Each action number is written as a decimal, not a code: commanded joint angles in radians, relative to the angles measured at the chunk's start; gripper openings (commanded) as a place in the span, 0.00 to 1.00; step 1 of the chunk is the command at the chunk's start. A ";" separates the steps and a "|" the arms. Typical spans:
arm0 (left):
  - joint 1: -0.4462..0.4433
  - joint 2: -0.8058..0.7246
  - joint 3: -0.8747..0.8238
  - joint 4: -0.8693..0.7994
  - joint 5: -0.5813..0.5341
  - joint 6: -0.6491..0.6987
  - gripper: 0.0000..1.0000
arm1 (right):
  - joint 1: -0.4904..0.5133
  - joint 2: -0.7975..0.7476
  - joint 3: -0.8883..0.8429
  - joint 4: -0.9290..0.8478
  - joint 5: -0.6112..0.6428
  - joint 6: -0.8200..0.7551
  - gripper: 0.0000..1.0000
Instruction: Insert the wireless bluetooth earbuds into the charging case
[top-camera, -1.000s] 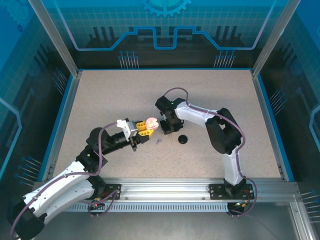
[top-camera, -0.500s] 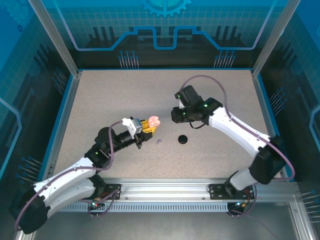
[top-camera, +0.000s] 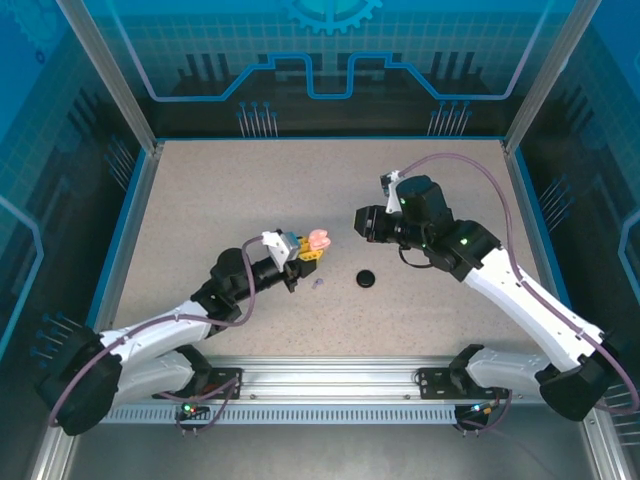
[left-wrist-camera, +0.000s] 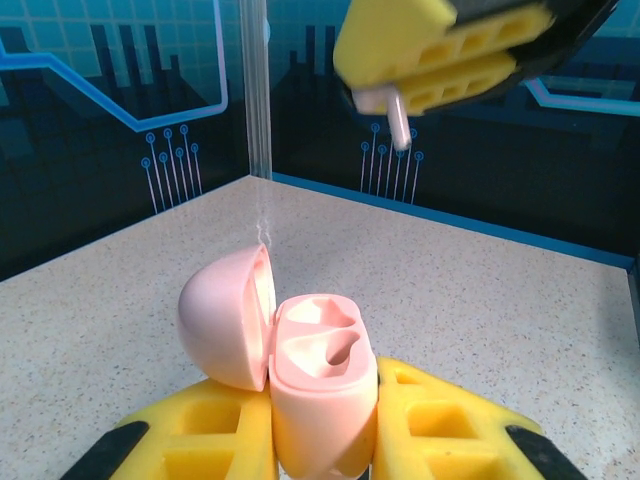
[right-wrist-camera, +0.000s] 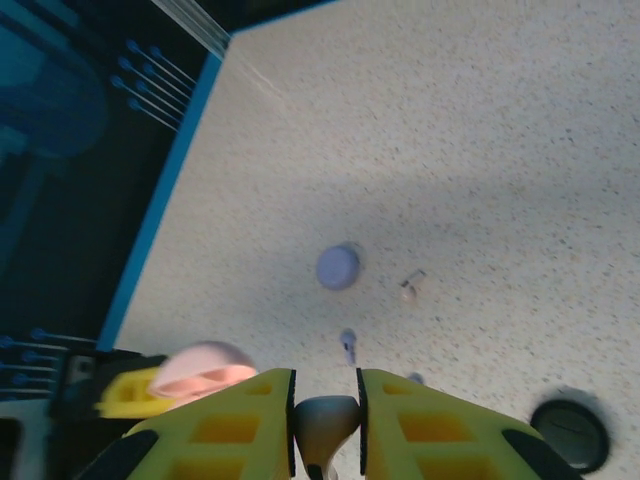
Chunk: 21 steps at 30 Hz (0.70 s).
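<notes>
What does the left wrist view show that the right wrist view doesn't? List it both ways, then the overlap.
Left wrist: the open pink case from close up, its sockets empty. Right wrist: a lilac disc, a black disc and loose buds on the table. Both: the case and the pink earbud pinched in the right pincer.

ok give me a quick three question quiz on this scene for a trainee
1. True or false: the pink case held in the left gripper has its lid shut.
2. What does the right gripper pinch? A) a pink earbud B) a coin C) nothing
3. Fill in: on the table lie a black disc and a ____ disc.
Key: 1 false; 2 A; 3 lilac disc
</notes>
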 joint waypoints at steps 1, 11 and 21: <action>-0.015 0.032 0.048 0.105 -0.016 -0.014 0.06 | 0.022 -0.034 -0.038 0.101 0.009 0.073 0.21; -0.043 0.096 0.076 0.134 -0.031 -0.004 0.05 | 0.113 -0.036 -0.066 0.176 0.130 0.099 0.21; -0.054 0.117 0.083 0.155 -0.063 -0.033 0.05 | 0.168 0.009 -0.068 0.193 0.182 0.092 0.21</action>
